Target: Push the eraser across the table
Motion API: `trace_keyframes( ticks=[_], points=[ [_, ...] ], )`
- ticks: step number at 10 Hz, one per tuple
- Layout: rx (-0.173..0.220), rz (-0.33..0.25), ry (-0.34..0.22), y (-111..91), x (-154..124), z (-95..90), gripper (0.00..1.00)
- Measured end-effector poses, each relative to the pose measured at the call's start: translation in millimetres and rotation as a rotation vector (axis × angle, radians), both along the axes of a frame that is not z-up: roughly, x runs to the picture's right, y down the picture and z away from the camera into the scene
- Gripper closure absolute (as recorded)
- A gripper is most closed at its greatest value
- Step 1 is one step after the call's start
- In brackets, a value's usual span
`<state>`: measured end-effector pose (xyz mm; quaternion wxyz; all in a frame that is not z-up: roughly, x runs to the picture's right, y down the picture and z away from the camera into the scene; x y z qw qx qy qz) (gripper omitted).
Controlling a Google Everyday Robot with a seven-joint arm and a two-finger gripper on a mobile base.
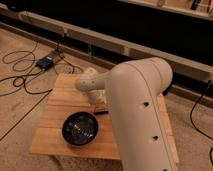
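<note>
One hand (98, 99) low over table (55, 125), just beside eraser (101, 110), near bowl (80, 128); grip cannot tell.

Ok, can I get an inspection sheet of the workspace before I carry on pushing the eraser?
Surface: table, light wooden planks; its right part is hidden behind the arm.
Job's things: eraser lies flat near the table's middle, close behind the bowl.
Clutter: black bowl, upright, on the front left of the table.
Grippers: gripper low over the table's middle, at the eraser's far side; contact cannot be told.
Cables: black cables looped on the floor at left, near a small dark box; another cable at right.
Surroundings: pale floor, long ledge along a dark back wall.
</note>
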<state>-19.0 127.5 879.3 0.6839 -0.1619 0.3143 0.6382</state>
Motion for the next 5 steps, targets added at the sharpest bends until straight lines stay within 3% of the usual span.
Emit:
trace_keyframes(
  ticks=[5],
  points=[
    [0.013, 0.057, 0.073, 5.2, 25.9, -10.6, 0.35]
  ],
)
